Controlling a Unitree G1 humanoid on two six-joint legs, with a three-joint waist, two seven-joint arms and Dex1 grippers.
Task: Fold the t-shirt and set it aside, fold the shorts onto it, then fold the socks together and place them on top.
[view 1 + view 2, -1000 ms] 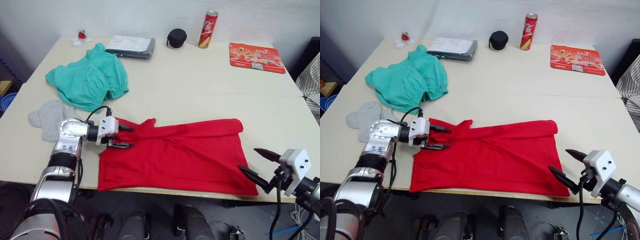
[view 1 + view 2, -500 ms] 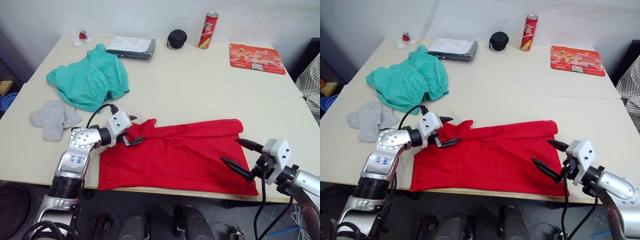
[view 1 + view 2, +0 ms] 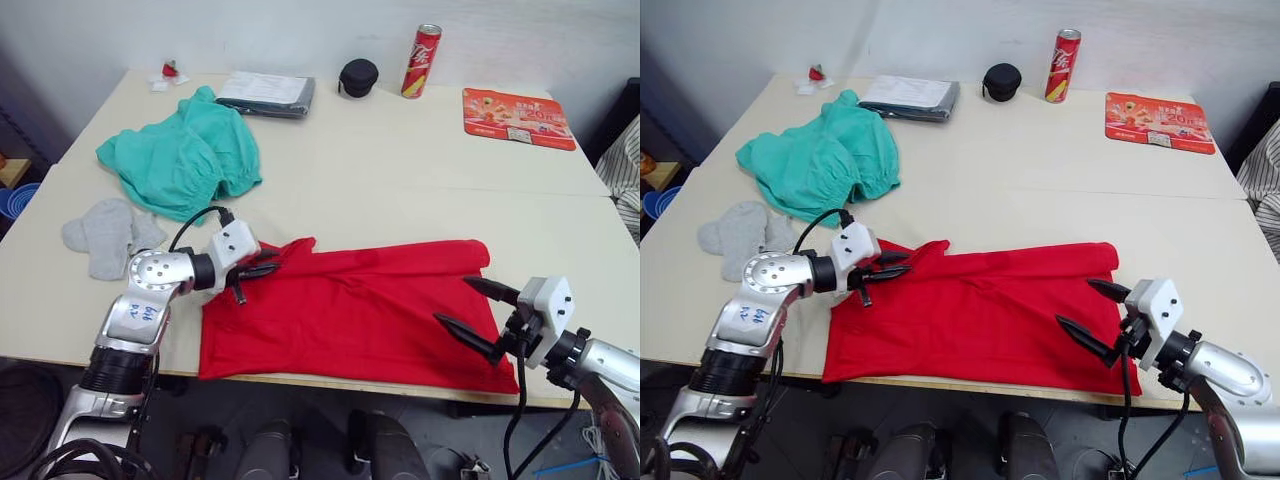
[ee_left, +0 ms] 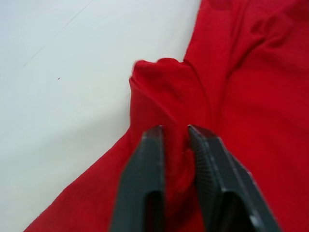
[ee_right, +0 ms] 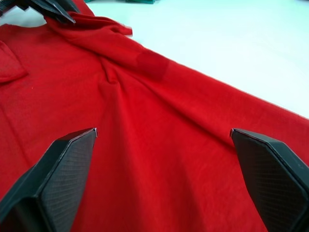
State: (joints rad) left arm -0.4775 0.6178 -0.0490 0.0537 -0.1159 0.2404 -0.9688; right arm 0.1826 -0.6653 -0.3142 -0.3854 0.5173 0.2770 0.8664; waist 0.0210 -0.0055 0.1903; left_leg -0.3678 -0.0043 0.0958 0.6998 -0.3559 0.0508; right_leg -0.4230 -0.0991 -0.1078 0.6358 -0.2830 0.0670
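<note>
The red t-shirt [image 3: 350, 310] lay flat near the front edge of the table [image 3: 400, 150], already narrowed into a long strip. The left gripper [image 3: 252, 272] had its two black fingers squeezed tight on a bump of red cloth at the shirt's left end, close to the sleeve. The right gripper [image 3: 478, 315] hung over the shirt's right end with its fingers spread wide, holding nothing.

The step in hand looked like straightening the bunched cloth at the shirt's left end. To do the next fold well, the right gripper would need to come down and pinch the right edge, getting all the layers and not just the top one. Then both ends should lift together and stay level, so the cloth does not twist or slide off the front of the table. The left gripper's hold looked small, so a slow pull would be safer.

The teal shorts [image 3: 180, 160] sat in a heap at the back left, and the grey socks [image 3: 105, 232] lay just in front of them, both well apart from the shirt.

The shirt's collar and chest print could not be seen. How many layers the left fingers held could not be told. The shirt's front edge lay right at the table edge, so it was hard to tell if any cloth hung over.
</note>
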